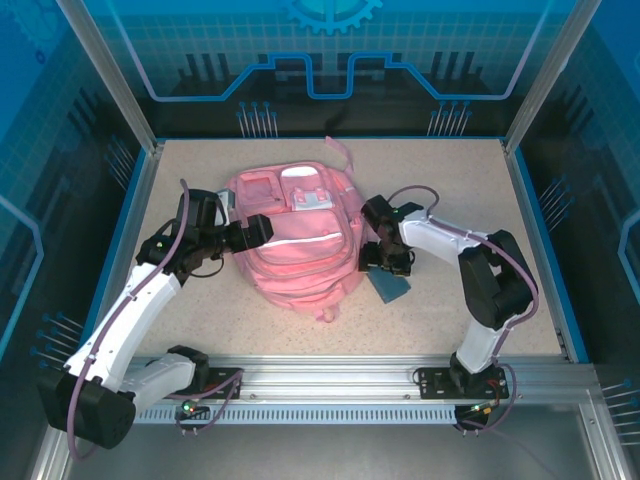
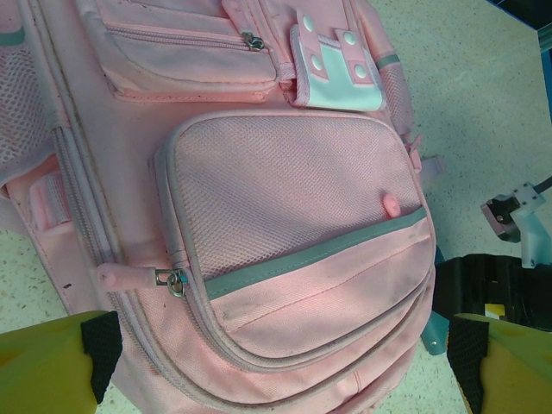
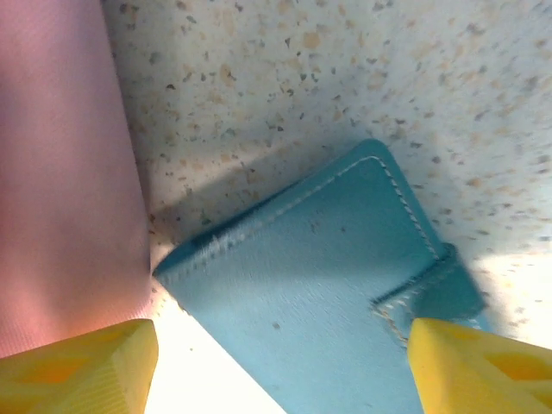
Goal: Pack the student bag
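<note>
The student bag (image 1: 296,240) is a pink backpack lying flat in the middle of the table, front pockets up; in the left wrist view its mesh pocket and grey stripe (image 2: 293,216) face the camera. My left gripper (image 1: 256,231) hovers at the bag's left side, wide open, with the front pocket below its jaws (image 2: 285,366). My right gripper (image 1: 386,256) is open at the bag's right edge, low over a flat teal stitched cover (image 1: 389,286). That cover (image 3: 319,276) lies on the table between the yellow fingers (image 3: 82,366), its corner touching the bag's side (image 3: 60,172).
Speckled tabletop (image 1: 480,200) is bounded by a blue rim and glass walls. An aluminium rail (image 1: 330,380) with both arm bases runs along the near edge. The right arm's wrist (image 2: 517,220) shows beyond the bag in the left wrist view.
</note>
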`<state>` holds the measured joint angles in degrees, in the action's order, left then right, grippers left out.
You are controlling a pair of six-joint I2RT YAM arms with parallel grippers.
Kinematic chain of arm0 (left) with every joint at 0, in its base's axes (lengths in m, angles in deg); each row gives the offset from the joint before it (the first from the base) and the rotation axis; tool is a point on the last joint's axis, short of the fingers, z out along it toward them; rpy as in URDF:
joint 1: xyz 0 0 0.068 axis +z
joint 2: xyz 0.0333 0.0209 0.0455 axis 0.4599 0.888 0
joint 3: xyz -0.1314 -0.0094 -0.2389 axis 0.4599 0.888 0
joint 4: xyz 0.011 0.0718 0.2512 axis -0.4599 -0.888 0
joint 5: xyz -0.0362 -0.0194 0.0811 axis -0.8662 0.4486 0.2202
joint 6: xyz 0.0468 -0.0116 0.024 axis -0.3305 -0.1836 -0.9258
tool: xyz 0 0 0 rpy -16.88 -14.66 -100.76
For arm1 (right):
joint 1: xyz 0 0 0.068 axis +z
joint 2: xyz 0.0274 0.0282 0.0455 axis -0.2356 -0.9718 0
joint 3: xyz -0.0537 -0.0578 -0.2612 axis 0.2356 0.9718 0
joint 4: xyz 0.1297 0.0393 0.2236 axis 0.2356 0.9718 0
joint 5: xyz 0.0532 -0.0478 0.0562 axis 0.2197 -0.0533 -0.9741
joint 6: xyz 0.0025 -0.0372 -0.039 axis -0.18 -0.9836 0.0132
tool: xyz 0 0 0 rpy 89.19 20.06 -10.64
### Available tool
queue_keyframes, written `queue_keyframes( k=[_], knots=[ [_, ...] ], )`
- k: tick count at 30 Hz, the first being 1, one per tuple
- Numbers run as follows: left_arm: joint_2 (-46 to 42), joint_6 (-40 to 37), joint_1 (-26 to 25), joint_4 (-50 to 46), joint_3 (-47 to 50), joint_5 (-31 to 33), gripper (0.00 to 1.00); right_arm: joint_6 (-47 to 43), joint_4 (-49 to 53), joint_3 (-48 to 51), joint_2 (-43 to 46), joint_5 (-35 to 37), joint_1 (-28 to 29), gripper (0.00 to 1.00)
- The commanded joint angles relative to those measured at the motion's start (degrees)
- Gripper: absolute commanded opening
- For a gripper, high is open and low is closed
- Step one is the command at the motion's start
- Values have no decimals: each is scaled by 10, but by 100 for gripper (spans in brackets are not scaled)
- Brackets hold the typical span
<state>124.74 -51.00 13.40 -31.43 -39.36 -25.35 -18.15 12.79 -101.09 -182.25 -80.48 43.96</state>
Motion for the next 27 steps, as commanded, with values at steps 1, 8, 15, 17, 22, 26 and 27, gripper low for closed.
queue_keyframes(
  k=[1,8,15,17,22,26,27],
  knots=[
    [2,-16,6,-1,-14,-14,99,-88,59,-35,24,70,27,75],
    [13,-11,5,5,-14,-18,99,-178,71,-23,-6,36,54,60],
    [14,-12,6,1,-21,-16,99,-183,56,-29,-51,18,54,48],
    [15,-12,6,0,-22,-15,99,-179,55,-31,-69,14,53,45],
    [17,-12,5,1,-21,-14,99,-161,52,-28,-92,25,49,53],
    [23,-12,6,2,-23,-14,99,-145,59,-30,-114,47,43,54],
    [24,-12,5,1,-24,-14,99,-140,60,-30,-118,57,42,54]
  ],
)
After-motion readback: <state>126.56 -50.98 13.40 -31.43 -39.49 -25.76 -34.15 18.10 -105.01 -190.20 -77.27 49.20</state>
